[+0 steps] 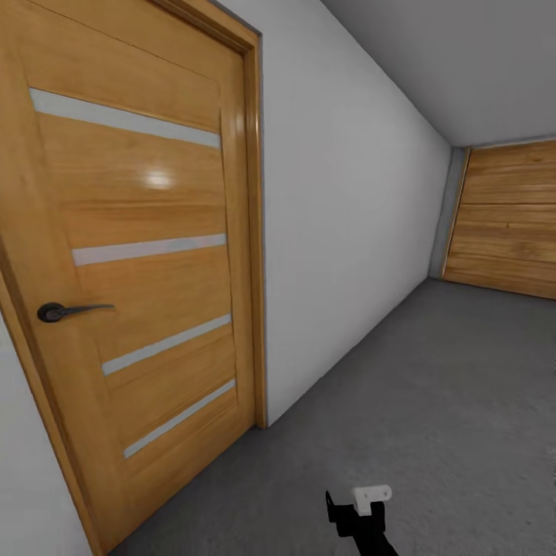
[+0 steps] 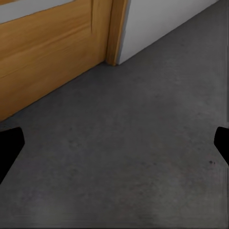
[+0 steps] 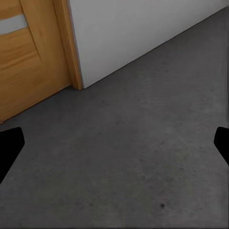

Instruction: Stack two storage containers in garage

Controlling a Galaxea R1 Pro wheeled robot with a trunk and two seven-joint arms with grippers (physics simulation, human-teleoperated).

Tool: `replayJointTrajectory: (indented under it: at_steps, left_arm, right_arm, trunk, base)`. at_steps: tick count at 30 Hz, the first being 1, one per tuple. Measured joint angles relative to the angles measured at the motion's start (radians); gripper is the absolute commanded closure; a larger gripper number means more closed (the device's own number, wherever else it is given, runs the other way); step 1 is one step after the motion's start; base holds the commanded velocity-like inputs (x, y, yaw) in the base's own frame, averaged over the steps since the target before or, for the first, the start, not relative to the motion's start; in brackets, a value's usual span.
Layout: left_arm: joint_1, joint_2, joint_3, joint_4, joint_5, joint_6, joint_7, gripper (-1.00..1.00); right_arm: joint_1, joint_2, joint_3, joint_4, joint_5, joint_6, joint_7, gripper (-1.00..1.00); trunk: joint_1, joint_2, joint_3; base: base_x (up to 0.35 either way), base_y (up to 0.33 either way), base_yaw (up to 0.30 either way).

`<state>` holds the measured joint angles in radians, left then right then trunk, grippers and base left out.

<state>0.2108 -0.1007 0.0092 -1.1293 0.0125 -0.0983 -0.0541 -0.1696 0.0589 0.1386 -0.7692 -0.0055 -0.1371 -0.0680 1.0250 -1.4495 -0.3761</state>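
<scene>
The robot stands on the dark grey concrete floor [image 1: 432, 401] of what looks like the garage, close to a closed wooden door [image 1: 139, 255] with pale horizontal strips and a dark lever handle [image 1: 58, 312], which sits at about ten o'clock in the head view. A plain white wall [image 1: 347, 232] runs away from the door toward one o'clock, ending at a wooden-slat door [image 1: 506, 220] at about two o'clock.

No orange-red container appears in these pictures, so I cannot tell where either one is; neither arm carries one. The left end effector [image 2: 114, 143] hangs over bare concrete with its dark fingertips [image 2: 9, 148] at the far edges of its wrist view, spread wide and empty. The right end effector [image 3: 114, 143] looks the same, wide and empty over the floor near the foot of the door frame [image 3: 69, 47]. A dark arm part with a white piece [image 1: 363, 510] pokes in at six o'clock of the head view.

My reading is that this is a transit step, with no bin in hand. The next move likely calls for driving the base and turning the head until a container comes into sight, then lining up both arms on it.
</scene>
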Motion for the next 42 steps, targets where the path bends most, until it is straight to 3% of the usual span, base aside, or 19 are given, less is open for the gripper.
replayJointTrajectory:
  at_steps: [16, 42]
  left_arm:
    - [0.000, 0.000, 0.000, 0.000, 0.000, 0.000, 0.000, -1.00]
    - [0.000, 0.000, 0.001, 0.002, 0.000, 0.000, 0.000, -1.00]
  right_arm:
    - [0.000, 0.000, 0.000, 0.000, 0.001, 0.000, 0.000, -1.00]
    - [0.000, 0.000, 0.000, 0.001, 0.001, 0.000, 0.000, -1.00]
  trunk:
    - [0.000, 0.000, -0.025]
    - [0.000, 0.000, -0.058]
  base:
    - [0.000, -0.266, 0.072]
    - [0.000, -0.016, 0.206]
